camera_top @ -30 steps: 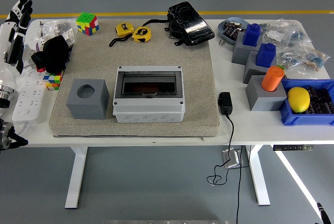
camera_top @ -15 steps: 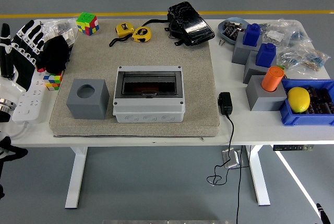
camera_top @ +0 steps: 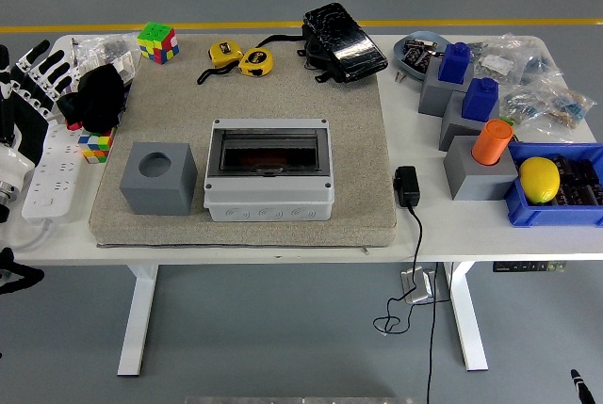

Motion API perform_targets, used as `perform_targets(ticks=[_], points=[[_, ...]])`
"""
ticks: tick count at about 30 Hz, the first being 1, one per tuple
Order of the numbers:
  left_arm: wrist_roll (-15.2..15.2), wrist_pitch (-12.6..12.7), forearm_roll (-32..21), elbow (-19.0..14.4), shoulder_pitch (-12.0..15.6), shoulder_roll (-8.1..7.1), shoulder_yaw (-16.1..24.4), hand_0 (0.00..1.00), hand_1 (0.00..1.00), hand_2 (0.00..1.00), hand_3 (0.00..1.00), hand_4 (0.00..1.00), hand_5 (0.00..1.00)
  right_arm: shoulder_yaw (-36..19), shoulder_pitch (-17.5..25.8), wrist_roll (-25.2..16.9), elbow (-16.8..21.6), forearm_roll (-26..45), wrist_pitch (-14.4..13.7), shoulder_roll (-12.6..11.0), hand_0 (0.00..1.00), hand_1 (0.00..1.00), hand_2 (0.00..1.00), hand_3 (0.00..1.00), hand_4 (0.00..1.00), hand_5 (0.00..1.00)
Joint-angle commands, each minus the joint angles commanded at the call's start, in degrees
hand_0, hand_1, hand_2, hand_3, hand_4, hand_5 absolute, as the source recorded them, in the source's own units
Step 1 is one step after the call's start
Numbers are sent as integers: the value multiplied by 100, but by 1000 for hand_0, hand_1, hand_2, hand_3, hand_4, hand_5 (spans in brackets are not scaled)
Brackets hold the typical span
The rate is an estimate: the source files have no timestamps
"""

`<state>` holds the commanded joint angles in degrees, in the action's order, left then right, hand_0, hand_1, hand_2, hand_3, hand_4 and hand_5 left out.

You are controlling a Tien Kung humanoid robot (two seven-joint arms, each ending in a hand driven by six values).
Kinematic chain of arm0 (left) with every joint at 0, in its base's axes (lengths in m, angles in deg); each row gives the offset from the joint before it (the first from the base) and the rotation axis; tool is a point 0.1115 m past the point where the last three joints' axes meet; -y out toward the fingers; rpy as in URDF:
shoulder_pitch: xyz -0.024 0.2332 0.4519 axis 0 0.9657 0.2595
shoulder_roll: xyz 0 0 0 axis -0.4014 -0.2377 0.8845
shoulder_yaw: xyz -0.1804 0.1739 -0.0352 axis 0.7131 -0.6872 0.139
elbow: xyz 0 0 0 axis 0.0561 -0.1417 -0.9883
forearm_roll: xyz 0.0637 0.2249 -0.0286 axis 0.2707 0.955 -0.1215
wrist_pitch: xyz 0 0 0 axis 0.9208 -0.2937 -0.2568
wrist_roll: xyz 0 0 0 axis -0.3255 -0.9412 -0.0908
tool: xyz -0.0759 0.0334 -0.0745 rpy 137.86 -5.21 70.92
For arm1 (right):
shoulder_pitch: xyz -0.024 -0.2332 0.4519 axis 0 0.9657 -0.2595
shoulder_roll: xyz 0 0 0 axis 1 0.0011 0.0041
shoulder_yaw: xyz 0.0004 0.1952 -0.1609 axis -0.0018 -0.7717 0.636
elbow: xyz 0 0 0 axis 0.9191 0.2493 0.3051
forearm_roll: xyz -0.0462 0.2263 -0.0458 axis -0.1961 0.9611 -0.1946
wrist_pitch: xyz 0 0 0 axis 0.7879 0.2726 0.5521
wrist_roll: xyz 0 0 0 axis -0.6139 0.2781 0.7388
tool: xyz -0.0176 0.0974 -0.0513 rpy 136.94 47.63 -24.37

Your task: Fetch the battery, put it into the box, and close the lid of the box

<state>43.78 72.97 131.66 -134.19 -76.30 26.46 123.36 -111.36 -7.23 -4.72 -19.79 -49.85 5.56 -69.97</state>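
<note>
Leftward since half a second ago, the left hand (camera_top: 33,79) hovers with fingers spread, empty, over the power strip (camera_top: 54,173) on the white desk (camera_top: 424,225). Well to its right, the grey box (camera_top: 269,169) sits lid-closed on the beige mat (camera_top: 358,140). Grey floor with a yellow line (camera_top: 236,24) lies beyond.

Grey box (camera_top: 269,170), lid closed, at the centre of a beige mat (camera_top: 358,140) on the white worktop (camera_top: 471,234), a grey cube (camera_top: 158,178) just beside it. Left robot hand (camera_top: 33,84), fingers spread, holding nothing, above the power strip (camera_top: 52,173).
</note>
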Motion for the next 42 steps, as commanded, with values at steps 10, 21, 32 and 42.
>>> perform_targets(ticks=[10, 21, 32, 42], points=[[-35, 113, 173, -10, 28, 34, -79, 887, 874, 845, 852, 998, 998, -16, -8, -11, 0, 8, 3, 20, 820, 767, 748, 793, 998, 998], [-52, 211, 235, -34, 14, 30, -118, 885, 871, 844, 849, 998, 998, -32, -23, -14, 0, 16, 1, 17, 820, 767, 748, 793, 998, 998], [-13, 359, 237, -89, 9, 41, -118, 879, 865, 837, 837, 998, 998, -34, -36, -25, 0, 26, -1, 26, 820, 768, 748, 793, 998, 998], [-7, 438, 191, -80, 11, 52, -143, 870, 854, 828, 827, 998, 998, -33, -37, -40, 0, 41, 5, 41, 820, 768, 748, 793, 998, 998]])
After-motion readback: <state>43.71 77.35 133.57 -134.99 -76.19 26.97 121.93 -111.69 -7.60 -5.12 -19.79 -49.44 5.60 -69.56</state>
